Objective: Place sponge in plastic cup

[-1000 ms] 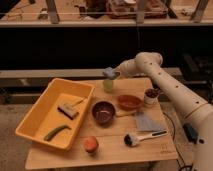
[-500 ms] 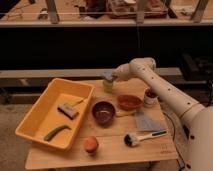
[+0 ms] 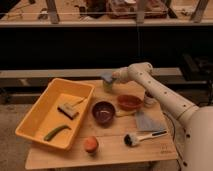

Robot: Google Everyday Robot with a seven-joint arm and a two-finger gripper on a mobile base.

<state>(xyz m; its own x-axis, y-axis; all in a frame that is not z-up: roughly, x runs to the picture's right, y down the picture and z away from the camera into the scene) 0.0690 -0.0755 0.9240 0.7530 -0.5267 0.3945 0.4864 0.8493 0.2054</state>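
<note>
Robot claw (image 3: 111,78) grips the sponge (image 3: 107,77) directly above the plastic cup (image 3: 108,87); next, lower slightly and release it inside.

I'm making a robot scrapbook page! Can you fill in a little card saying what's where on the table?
gripper: shut on the small blue-grey sponge, just above the pale yellow-green plastic cup
sponge in cup: not yet
yellow plastic tub: holds a tan scrub brush and a green vegetable
middle: dark purple bowl, orange-brown bowl
front: small orange cup
</note>
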